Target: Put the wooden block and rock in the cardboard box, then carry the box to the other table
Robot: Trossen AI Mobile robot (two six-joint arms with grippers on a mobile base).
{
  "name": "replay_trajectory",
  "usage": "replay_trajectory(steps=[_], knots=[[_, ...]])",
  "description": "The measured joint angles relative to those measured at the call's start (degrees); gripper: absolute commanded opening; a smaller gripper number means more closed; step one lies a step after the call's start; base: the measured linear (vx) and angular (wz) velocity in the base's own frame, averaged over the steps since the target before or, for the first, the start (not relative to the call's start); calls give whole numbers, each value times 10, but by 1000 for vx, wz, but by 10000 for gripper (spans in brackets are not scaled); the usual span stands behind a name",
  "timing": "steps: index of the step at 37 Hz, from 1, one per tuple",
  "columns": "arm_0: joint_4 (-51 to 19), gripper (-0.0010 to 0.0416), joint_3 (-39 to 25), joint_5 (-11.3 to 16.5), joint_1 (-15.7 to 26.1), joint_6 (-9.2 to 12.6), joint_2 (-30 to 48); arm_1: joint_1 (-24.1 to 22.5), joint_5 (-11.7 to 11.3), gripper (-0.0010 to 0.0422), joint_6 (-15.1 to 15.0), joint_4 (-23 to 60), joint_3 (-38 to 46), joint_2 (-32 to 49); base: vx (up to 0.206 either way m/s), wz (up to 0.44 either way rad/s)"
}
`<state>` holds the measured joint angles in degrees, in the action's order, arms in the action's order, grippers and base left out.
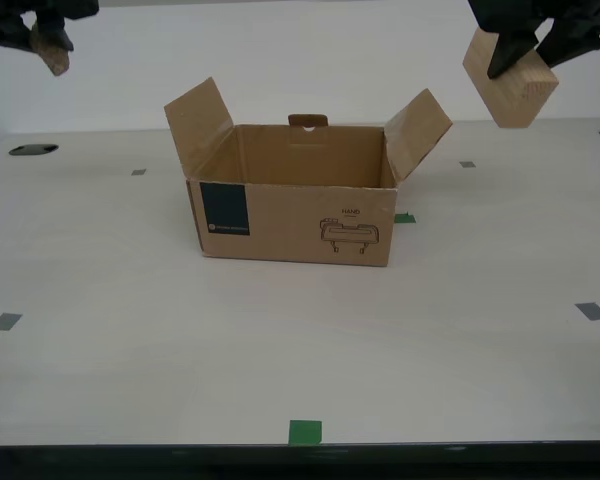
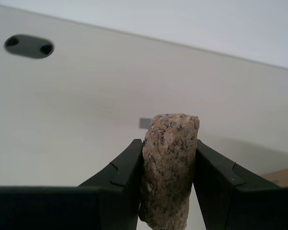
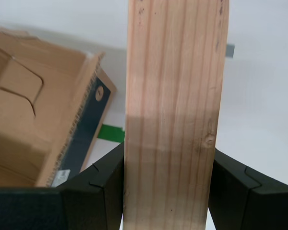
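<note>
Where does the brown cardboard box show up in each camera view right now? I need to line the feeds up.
Exterior view: the brown corrugated cardboard box stands open at mid-table, flaps up.
First wrist view: its open corner lies beside the pale wooden block in my first claw.
Second wrist view: only a brown sliver at the edge, probably the box.
Shared landmark: the box's dark teal label.

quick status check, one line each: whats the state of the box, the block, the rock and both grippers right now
cardboard box: on the table, upright, flaps open, nothing visible inside
wooden block: held in the air, tilted, to the exterior view's right of the box
rock: held in the air, at the exterior view's upper left
my first gripper: shut on the wooden block
my second gripper: shut on the rock
</note>
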<state>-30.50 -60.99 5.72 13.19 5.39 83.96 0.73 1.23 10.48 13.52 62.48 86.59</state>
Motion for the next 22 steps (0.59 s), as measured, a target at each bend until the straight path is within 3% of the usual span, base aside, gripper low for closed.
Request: replay_trajectory(steps=[7,17,22], knots=[[-19,-1,-32,0,0,0,-13,-3,49,-1,-1,-1,0,-34,0,0],[-36,-1,-84,0,0,0,-15,-26,55,-1,-24,-7,0,-52,0,0],[-46,-1,-106,0,0,0,-15,-48,78,-1,-32,-19,0,-52,0,0]])
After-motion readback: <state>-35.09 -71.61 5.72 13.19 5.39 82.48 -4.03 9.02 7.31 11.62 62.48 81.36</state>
